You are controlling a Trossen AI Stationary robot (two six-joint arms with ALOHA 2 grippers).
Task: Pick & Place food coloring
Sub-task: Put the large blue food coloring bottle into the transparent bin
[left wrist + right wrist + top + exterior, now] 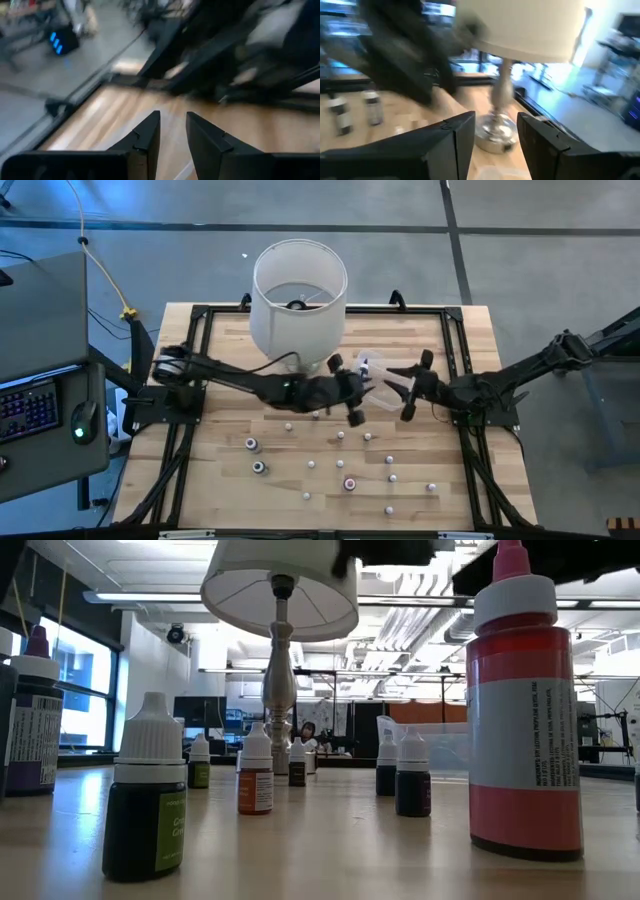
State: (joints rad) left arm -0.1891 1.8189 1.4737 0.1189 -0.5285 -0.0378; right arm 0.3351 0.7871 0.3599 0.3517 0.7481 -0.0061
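- The left claw (352, 395) is hanging over the middle of the worktop (220, 480), just right of the lampshade (298, 295), and its two fingers (145, 137) are standing a little apart with nothing between them.
- The right claw (410, 388) is reaching in from the right side, close to the left claw, with its fingers (455, 137) spread; I cannot tell if something is between them.
- A clear plastic tub (375, 375) is lying between the two claws, partly hidden by them.
- The food coloring bottles (349, 483) are standing scattered over the near half of the worktop, well apart from both claws, most of them showing white caps.
- In the low view, a big red bottle (525, 710) is standing at the right and a dark green bottle (147, 790) at the left, both upright.
- The lamp stem (277, 690) is rising behind the small bottles, near the far edge.
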